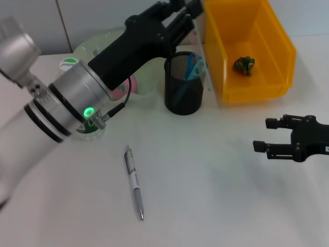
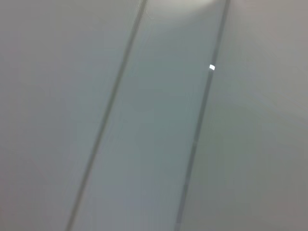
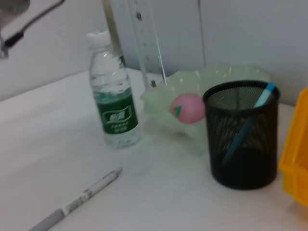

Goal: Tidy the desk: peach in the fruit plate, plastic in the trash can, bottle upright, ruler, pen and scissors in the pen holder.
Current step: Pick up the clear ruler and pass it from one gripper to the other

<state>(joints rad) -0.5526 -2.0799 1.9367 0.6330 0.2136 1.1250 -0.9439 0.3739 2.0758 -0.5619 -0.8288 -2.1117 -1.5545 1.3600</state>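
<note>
Ruler (image 3: 147, 41), clear, stands upright above the black mesh pen holder (image 1: 183, 85), gripped by the left gripper (image 1: 187, 15) well above the holder's rim. Well away from the holder, the right gripper (image 1: 262, 135) hovers with fingers spread; the pen (image 1: 134, 181) lies before the holder.

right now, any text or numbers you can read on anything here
None reads clearly.
Bottle: green label with a white mark, too blurred to read.
Ruler: scale marks and dark spots, no legible numbers.
Pen: dark print on the barrel, too small to read.
Holder, bin, plate: no text visible.
</note>
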